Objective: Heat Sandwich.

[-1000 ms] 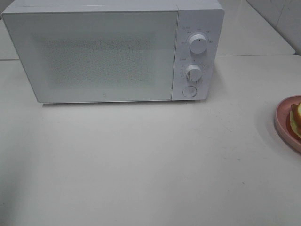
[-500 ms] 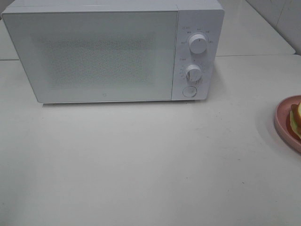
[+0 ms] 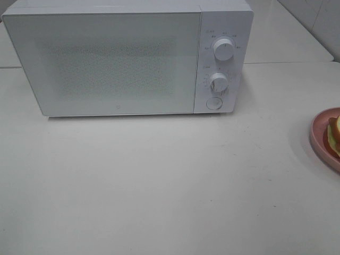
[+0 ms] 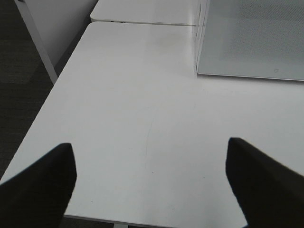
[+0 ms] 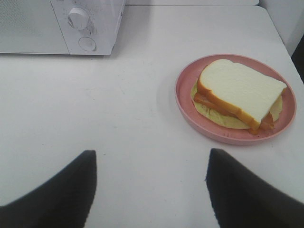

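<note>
The sandwich [image 5: 240, 92], white bread with tan crust over red filling and pale green lettuce, lies on a round pink plate [image 5: 190, 114]. Only its edge [image 3: 334, 135] shows at the right border of the high view, on the same plate [image 3: 320, 139]. A white microwave [image 3: 127, 58] stands at the back of the table with its door shut. My right gripper [image 5: 149, 183] hovers open over bare table, short of the plate and holding nothing. My left gripper [image 4: 151, 183] is open above the table's left front edge, away from the microwave [image 4: 251, 38], and is empty. Neither gripper appears in the high view.
Two dials [image 3: 223, 49] and a round button [image 3: 214, 103] sit on the microwave's right panel. The table edge [image 4: 42, 109] drops to a dark floor on the left. A seam [image 3: 292, 62] joins a second table behind.
</note>
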Motion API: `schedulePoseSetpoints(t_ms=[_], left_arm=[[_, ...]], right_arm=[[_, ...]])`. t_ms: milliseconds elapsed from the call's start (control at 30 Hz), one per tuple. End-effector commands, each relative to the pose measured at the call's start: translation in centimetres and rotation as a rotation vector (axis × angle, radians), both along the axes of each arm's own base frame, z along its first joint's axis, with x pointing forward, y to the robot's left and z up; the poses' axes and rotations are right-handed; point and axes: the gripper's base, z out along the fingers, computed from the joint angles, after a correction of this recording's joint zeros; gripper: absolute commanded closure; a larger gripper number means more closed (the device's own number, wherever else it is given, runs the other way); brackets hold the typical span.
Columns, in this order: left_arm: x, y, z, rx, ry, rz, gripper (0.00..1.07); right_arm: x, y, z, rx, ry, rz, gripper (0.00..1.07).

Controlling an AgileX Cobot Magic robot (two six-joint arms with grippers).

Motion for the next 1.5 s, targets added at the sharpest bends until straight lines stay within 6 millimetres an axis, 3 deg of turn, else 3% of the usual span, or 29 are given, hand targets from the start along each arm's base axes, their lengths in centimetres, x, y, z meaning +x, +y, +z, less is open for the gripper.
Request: schedulePoseSetpoints(t_ms=[33,300,433,667,1500], left_arm=[[-0.1,0.0,-1.2,-0.001,0.044,0.005,0.28],[0.9,-0.1,-1.6,-0.014,0.006,-0.012,0.28],[2.4,-0.1,-3.6,-0.043,0.039,-0.031,0.28],[3.1,-0.4,-3.8,-0.079,-0.013,-0.073,0.29],[3.1,-0.4,-3.8,-0.083,-0.016,-0.142,0.3]], right_arm=[[-0.3,-0.1,-0.1,-0.005,-0.028,-0.004,0.43],[-0.3,-0.1,-0.1,-0.005,-0.028,-0.004,0.43],[-0.3,-0.1,-0.1,-0.005,-0.028,-0.004,0.43],[-0.3,-0.1,-0.1,-0.005,-0.028,-0.004,0.43],[-0.3,-0.1,-0.1,-0.005,-0.028,-0.004,0.43]])
